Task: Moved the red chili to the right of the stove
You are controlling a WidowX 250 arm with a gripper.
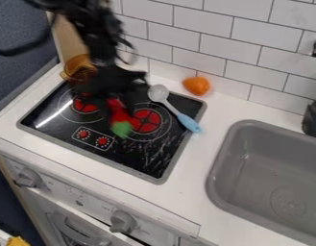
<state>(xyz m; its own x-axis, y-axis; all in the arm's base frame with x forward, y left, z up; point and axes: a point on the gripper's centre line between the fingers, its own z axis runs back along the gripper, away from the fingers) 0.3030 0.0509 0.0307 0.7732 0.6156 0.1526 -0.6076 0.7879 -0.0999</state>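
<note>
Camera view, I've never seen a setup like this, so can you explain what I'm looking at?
It's one picture, taken from a fixed camera looking down at a slant on a toy kitchen. The black machine is a robot arm coming in from the upper left. Its claw is over the black stove. A red chili with a green end is right beneath it, apparently held, though blur hides the grip. A blue-handled spoon lies across the stove's edge, an orange object sits by the tiles, and a gray sink is at right.
</note>
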